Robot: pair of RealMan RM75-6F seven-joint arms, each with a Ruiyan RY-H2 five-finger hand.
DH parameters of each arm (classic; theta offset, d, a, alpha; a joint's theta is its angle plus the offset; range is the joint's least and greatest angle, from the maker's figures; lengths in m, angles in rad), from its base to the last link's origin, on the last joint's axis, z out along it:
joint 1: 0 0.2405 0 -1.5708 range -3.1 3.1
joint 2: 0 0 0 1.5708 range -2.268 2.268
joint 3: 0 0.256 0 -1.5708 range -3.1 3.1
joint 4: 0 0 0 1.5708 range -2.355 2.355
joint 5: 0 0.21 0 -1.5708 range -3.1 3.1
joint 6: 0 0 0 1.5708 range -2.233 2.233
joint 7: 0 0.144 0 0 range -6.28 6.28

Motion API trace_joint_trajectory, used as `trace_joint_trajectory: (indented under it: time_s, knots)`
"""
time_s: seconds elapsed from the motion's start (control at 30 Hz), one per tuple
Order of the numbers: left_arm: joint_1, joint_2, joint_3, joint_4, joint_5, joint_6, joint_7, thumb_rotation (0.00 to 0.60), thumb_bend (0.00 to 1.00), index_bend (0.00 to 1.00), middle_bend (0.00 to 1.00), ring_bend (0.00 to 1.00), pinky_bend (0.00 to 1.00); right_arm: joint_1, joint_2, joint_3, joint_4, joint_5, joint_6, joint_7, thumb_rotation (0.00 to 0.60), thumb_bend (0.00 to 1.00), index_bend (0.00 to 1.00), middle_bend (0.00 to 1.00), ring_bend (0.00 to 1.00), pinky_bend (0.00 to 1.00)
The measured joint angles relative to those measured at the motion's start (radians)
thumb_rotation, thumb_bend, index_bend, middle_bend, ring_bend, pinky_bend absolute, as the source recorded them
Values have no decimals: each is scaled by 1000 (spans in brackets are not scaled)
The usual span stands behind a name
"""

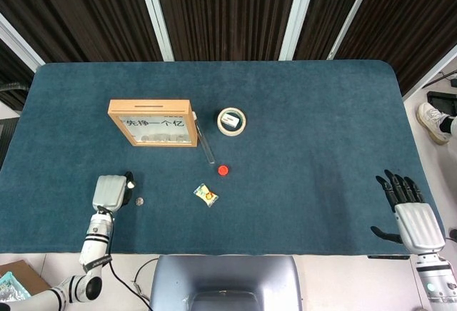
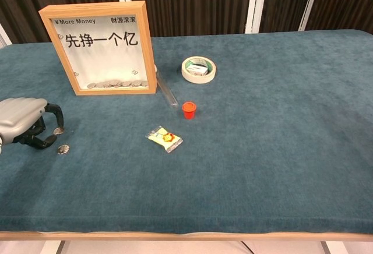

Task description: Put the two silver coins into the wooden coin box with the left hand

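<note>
The wooden coin box (image 1: 153,122) (image 2: 100,47) stands upright at the back left, with several coins behind its glass. My left hand (image 1: 109,192) (image 2: 24,123) hovers low near the table's front left, fingers curled. One silver coin (image 2: 57,130) sits at its fingertips, lying on the cloth between a finger and the thumb. The head view shows that coin at the fingertips. The second silver coin (image 1: 140,200) (image 2: 63,148) lies flat on the cloth just right of the hand. My right hand (image 1: 408,209) is held above the table's front right edge with its fingers spread and nothing in it.
A clear tube (image 1: 206,145) (image 2: 166,92) lies right of the box. A tape roll (image 1: 231,121) (image 2: 198,69), a small red cap (image 1: 223,170) (image 2: 189,109) and a yellow candy wrapper (image 1: 206,195) (image 2: 164,138) lie mid-table on the blue cloth.
</note>
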Motion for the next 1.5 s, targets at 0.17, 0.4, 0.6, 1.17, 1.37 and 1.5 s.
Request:
trace_joint_trajectory:
  time_s: [0.17, 0.4, 0.6, 1.17, 1.37, 1.5]
  knots:
    - [-4, -3, 3, 3, -7, -2, 8, 600, 370, 448, 1000, 1000, 1000, -1, 1, 1, 1, 2, 2, 2, 600, 147, 0, 0, 0, 0]
    - [-9, -11, 1, 18, -14, -1, 4, 600, 367, 466, 1000, 1000, 1000, -1, 1, 0, 1, 0, 2, 3, 600, 147, 0, 0, 0, 0]
    - [-12, -22, -4, 42, -12, 7, -29, 600, 379, 516, 1000, 1000, 1000, -2, 1, 0, 2, 1, 2, 2, 600, 147, 0, 0, 0, 0]
    - [-14, -29, 1, 64, 11, 28, -70, 600, 401, 542, 1000, 1000, 1000, 0, -2, 0, 1, 4, -3, -5, 600, 147, 0, 0, 0, 0]
    - [-18, -35, 2, 79, 19, 28, -93, 600, 419, 607, 1000, 1000, 1000, 0, -1, 0, 1, 5, -3, -4, 600, 147, 0, 0, 0, 0]
    - [-22, -45, 5, 108, 35, 29, -132, 600, 439, 620, 1000, 1000, 1000, 0, 0, 1, 1, 7, -4, -4, 600, 147, 0, 0, 0, 0]
